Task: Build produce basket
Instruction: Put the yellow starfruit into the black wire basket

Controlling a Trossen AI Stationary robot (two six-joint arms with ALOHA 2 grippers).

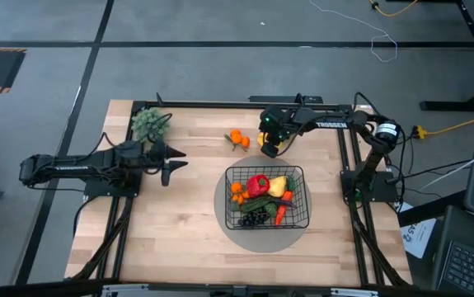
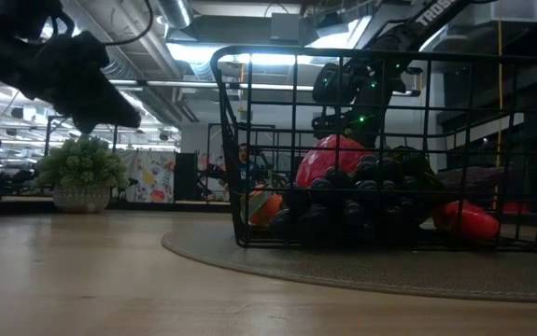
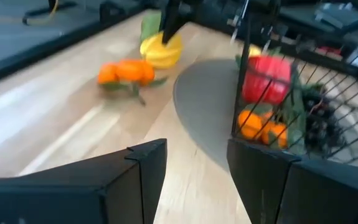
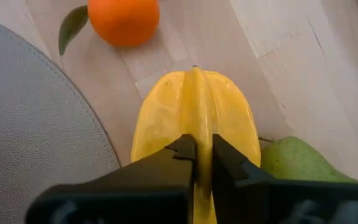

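Observation:
The black wire basket (image 1: 266, 196) stands on a grey round disc (image 1: 224, 223) and holds a red pepper (image 1: 258, 184), a yellow fruit, orange pieces, dark grapes (image 1: 255, 219) and green pieces. A ridged yellow fruit (image 4: 194, 112) lies on the table beyond the disc, beside a green fruit (image 4: 297, 165) and an orange cluster (image 1: 238, 139). My right gripper (image 1: 270, 148) is shut on the yellow fruit. My left gripper (image 1: 171, 162) hangs open and empty left of the basket, above the table, and also shows in its own wrist view (image 3: 197, 174). My right gripper pinches the yellow fruit's raised middle ridge (image 4: 195, 134) between its two fingers (image 4: 180, 155), which lie on either side of the ridge and come from above, slanting down. In the left wrist view the fruit (image 3: 161, 50) seems to rest on the table.
A small potted plant (image 1: 147, 124) stands at the table's far left corner. Bare wood lies between my left gripper and the disc, and along the near edge. In the low view the basket (image 2: 389, 149) fills the right half.

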